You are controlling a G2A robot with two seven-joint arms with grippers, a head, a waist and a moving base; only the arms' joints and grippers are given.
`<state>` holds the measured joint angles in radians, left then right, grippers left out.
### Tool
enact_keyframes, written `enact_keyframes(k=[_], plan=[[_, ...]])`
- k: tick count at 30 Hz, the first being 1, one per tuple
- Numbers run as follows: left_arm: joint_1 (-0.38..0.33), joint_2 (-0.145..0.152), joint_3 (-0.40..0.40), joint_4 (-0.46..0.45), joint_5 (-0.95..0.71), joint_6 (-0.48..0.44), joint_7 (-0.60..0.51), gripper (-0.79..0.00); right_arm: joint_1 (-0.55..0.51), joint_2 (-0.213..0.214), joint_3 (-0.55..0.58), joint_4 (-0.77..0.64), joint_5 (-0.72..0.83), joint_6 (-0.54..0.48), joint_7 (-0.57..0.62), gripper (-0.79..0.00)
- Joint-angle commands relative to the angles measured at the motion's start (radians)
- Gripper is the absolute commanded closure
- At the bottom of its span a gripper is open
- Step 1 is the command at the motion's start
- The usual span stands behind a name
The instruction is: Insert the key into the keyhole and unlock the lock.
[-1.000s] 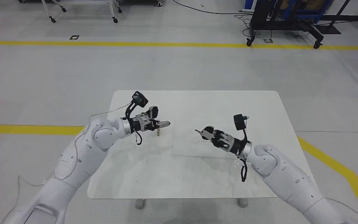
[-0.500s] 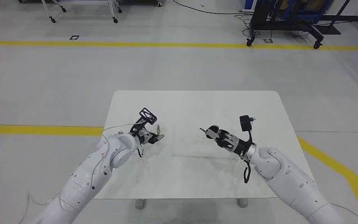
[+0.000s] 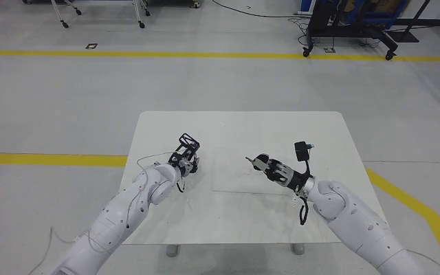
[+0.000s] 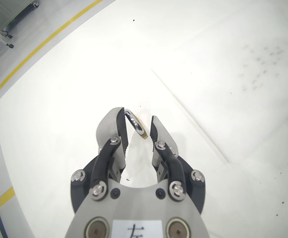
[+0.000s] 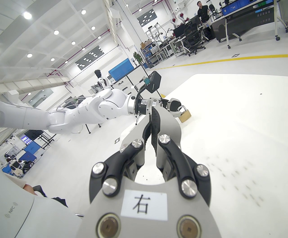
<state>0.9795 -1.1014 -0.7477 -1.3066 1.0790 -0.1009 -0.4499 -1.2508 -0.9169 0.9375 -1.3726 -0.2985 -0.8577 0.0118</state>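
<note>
2 grippers sit well apart: we judge the right gripper [image 5: 153, 117], clamped on the key [image 3: 247, 159], must carry it leftward to the padlock [image 4: 134, 122] between the parted fingers [image 4: 157, 133] of the left gripper [image 4: 137, 115].

Top view: mounted high above both arms, facing down on the whole table [image 3: 275, 127]. Left wrist view: close behind the left gripper [image 4: 137, 115], facing down past its fingertips. Right wrist view: behind the right gripper [image 5: 153, 113], facing level beyond its fingertips. All three views share the left gripper.

Pretty clearly a big robotics lab hall: yellow floor lines [image 3: 206, 53], high ceiling lights [image 5: 27, 15], office chairs [image 5: 193, 33] and equipment benches [image 5: 243, 18] out back, white desk [image 3: 309, 130] in the middle.
</note>
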Motion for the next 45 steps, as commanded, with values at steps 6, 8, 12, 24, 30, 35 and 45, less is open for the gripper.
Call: enact_keyframes(k=[6,8,12,24,30,35,45], plan=[[-0.011,-0.017,0.003,0.032,0.012,0.001,0.007,-0.111,0.000,0.000,0.000,0.000,0.000,0.000,0.000,0.000],[-0.012,-0.021,0.004,0.036,0.018,0.001,0.008,-0.049,0.000,0.000,0.000,0.000,0.000,0.000,0.000,0.000],[-0.011,-0.028,0.005,0.042,0.034,0.001,0.010,0.000,0.000,0.000,0.000,0.000,0.000,0.000,0.000,0.000],[-0.001,-0.036,-0.028,0.044,0.050,-0.020,0.063,0.000,0.000,0.000,0.000,0.000,0.000,0.000,0.000,0.000],[-0.001,-0.036,-0.028,0.044,0.050,-0.020,0.063,0.000,0.000,0.000,0.000,0.000,0.000,0.000,0.000,0.000],[0.008,-0.046,-0.114,0.068,-0.314,-0.076,-0.027,0.000,-0.017,-0.012,-0.010,-0.022,0.037,0.028,-0.029,0.000],[-0.040,-0.058,-0.188,0.132,-0.693,-0.170,-0.214,0.000,0.014,-0.051,-0.068,0.024,0.160,0.004,-0.036,0.000]])
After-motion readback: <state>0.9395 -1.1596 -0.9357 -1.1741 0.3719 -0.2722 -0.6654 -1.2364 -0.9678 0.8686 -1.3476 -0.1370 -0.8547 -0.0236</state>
